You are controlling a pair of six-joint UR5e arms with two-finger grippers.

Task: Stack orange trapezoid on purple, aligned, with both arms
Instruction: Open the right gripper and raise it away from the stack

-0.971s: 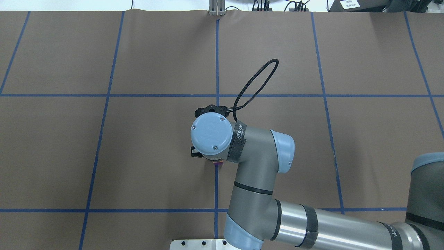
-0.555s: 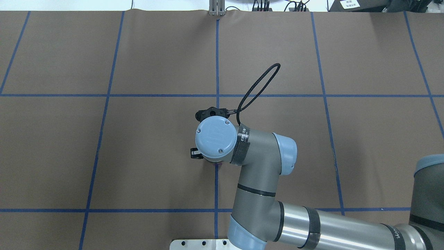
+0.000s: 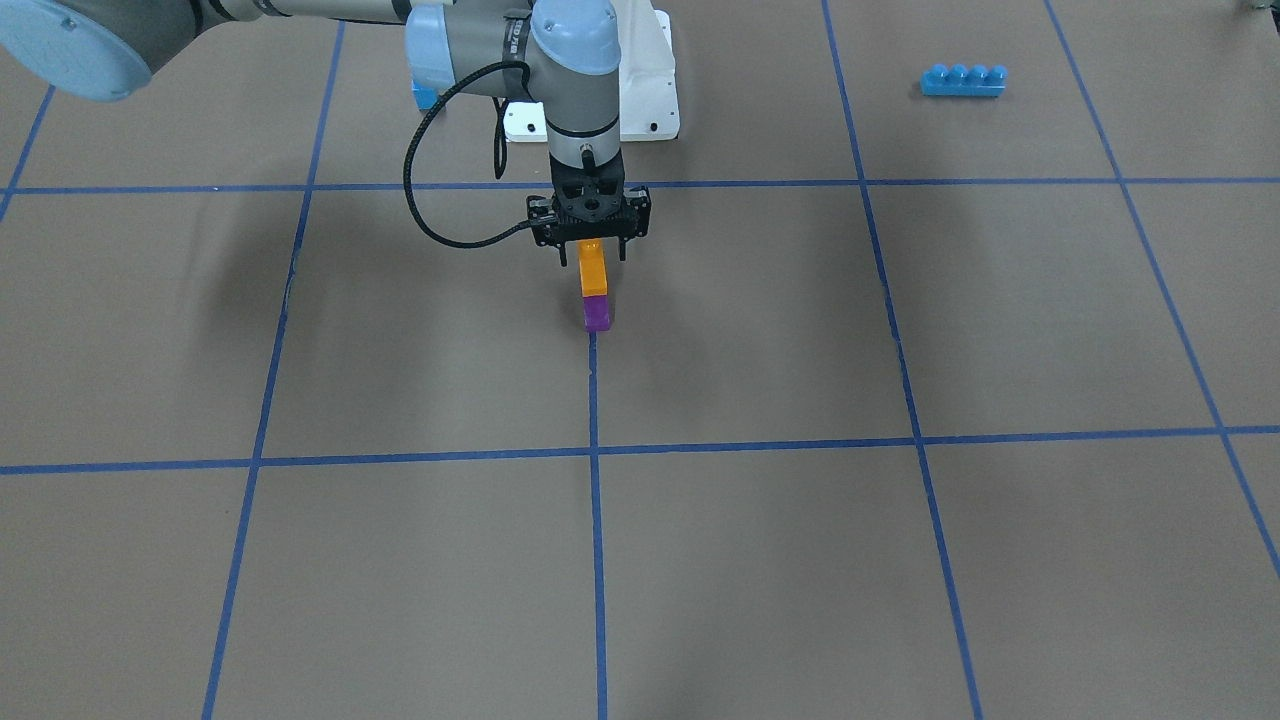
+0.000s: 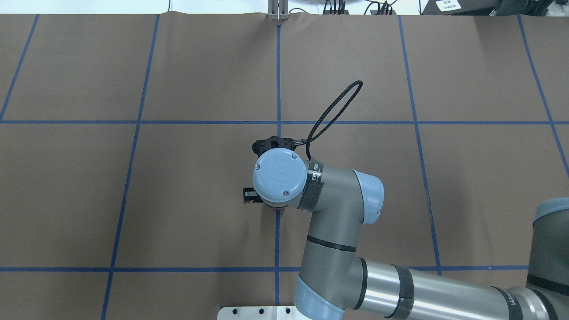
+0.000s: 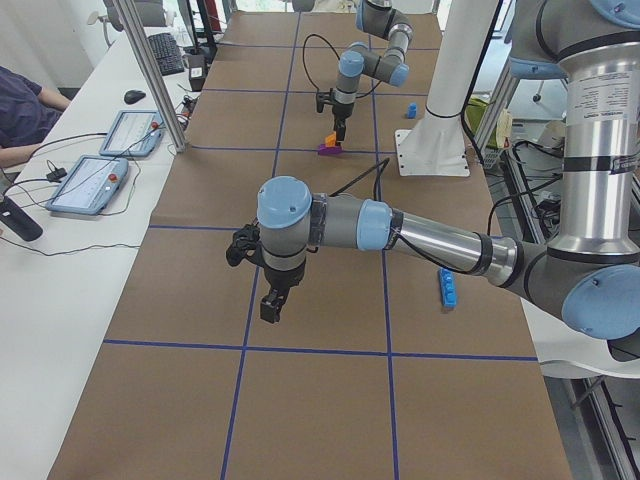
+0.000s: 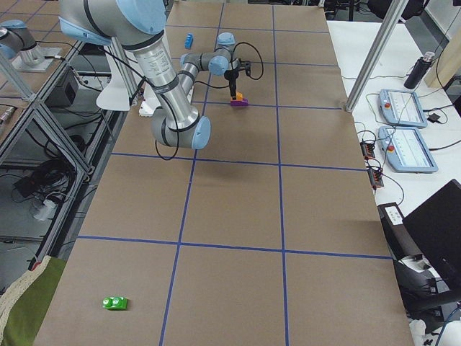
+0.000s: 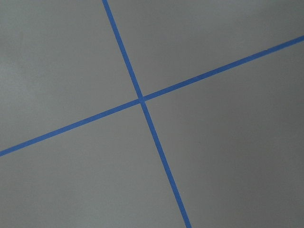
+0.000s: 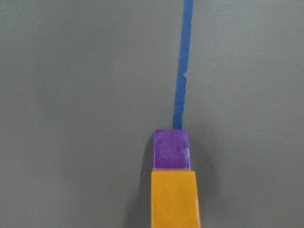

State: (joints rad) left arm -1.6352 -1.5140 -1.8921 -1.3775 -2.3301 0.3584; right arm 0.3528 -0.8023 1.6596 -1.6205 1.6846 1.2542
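Note:
The orange trapezoid (image 3: pixel 593 271) sits on top of the purple (image 3: pixel 597 314) on a blue tape line at mid table; both show stacked in the right wrist view, orange (image 8: pixel 174 199) over purple (image 8: pixel 172 148). My right gripper (image 3: pixel 590 255) is directly above the stack, open, its fingertips (image 3: pixel 559 254) apart from the orange brick's sides. In the overhead view the right wrist (image 4: pixel 279 177) hides the stack except a purple sliver (image 4: pixel 279 208). My left gripper (image 5: pixel 272 305) hangs over bare mat far from the stack; I cannot tell whether it is open or shut.
A long blue four-stud brick (image 3: pixel 963 80) lies near the robot's left side. A small blue brick (image 5: pixel 410 109) lies by the white base plate (image 3: pixel 645 95). A green piece (image 6: pixel 114 303) lies far off. Operator pendants (image 5: pixel 88 185) lie on the side table.
The right wrist has shifted slightly to the right and toward the robot in the overhead view. The purple sliver under it shows less.

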